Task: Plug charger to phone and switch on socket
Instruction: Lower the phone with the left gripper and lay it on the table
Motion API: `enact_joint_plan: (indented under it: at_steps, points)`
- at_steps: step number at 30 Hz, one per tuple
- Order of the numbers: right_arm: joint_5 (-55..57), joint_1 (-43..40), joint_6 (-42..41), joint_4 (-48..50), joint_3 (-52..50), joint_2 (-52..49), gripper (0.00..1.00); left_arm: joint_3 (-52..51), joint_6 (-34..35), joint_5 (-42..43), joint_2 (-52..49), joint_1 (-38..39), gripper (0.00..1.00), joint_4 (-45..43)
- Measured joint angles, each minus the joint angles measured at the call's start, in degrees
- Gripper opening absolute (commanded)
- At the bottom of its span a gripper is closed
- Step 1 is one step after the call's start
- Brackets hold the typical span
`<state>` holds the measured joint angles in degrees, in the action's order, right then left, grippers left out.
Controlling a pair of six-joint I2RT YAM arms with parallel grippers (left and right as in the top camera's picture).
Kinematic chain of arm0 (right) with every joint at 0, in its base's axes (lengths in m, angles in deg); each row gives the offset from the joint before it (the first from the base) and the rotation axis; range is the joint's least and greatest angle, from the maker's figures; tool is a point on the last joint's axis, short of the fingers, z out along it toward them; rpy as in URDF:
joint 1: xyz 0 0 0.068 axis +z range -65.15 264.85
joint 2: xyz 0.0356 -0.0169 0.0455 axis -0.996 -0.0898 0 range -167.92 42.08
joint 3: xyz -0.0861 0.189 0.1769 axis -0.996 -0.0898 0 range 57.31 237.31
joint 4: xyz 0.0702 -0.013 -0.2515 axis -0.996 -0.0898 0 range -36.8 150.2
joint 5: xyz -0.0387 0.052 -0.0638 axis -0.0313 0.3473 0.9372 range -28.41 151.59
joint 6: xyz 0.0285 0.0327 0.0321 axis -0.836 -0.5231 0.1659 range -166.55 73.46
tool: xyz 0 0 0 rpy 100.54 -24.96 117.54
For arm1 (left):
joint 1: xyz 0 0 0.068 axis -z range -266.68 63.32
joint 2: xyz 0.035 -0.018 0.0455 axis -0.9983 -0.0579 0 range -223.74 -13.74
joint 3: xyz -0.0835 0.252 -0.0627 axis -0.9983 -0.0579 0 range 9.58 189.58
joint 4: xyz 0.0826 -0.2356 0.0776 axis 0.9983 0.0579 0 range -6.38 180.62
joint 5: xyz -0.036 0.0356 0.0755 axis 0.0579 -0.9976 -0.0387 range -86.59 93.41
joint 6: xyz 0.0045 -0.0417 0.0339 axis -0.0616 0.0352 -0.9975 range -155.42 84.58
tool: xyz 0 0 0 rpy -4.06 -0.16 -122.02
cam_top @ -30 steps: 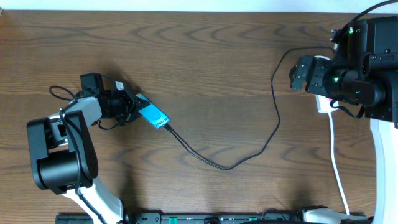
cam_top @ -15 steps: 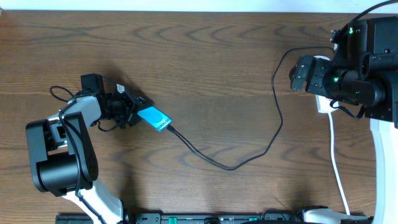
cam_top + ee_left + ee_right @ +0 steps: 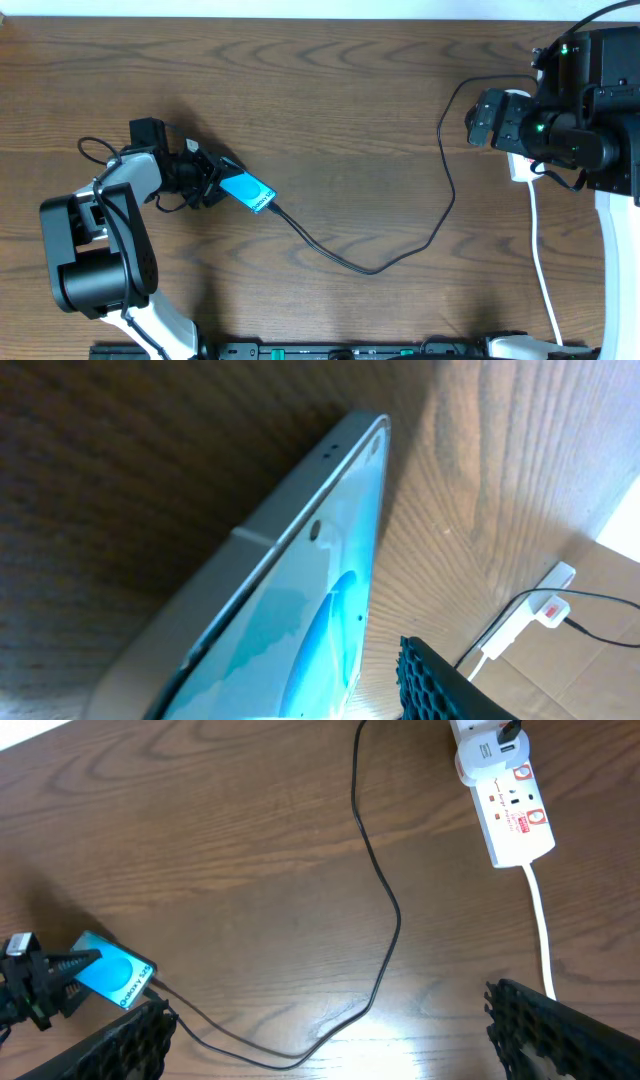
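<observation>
The phone point(image 3: 249, 190), with its cyan screen up, lies slanted on the wooden table at the left. My left gripper point(image 3: 207, 177) is opening at its upper left end. In the left wrist view the phone point(image 3: 300, 630) fills the frame beside one finger pad point(image 3: 432, 682). The black charger cable point(image 3: 372, 268) runs from the phone's lower right end in a loop up to the socket point(image 3: 510, 795), where its adapter is plugged in at the top. The cable tip point(image 3: 157, 983) meets the phone point(image 3: 113, 974). My right gripper point(image 3: 340, 1050) is wide open and empty, hovering above the cable, left of the socket.
The socket point(image 3: 520, 170) is mostly hidden under the right arm in the overhead view. Its thick white cord point(image 3: 543, 262) runs toward the front edge. The socket also shows far off in the left wrist view point(image 3: 527, 622). A light wall borders the table's far edge.
The left gripper has turned a little and the phone has shifted slightly right and toward the front. The right arm has not moved.
</observation>
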<state>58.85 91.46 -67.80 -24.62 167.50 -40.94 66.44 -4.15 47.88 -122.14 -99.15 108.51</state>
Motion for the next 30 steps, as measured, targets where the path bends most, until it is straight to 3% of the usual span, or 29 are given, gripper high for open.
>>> enact_joint_plan:
  at_steps: [11,30]
  points:
    - [0.0,0.0,0.0,0.0,0.0,0.0,0.99,0.6,0.4,-2.2,0.6,0.0,0.54,3.8]
    - [0.0,0.1,0.0,-0.2,0.0,0.0,0.99,1.2,0.4,-6.2,1.3,0.1,0.54,9.6]
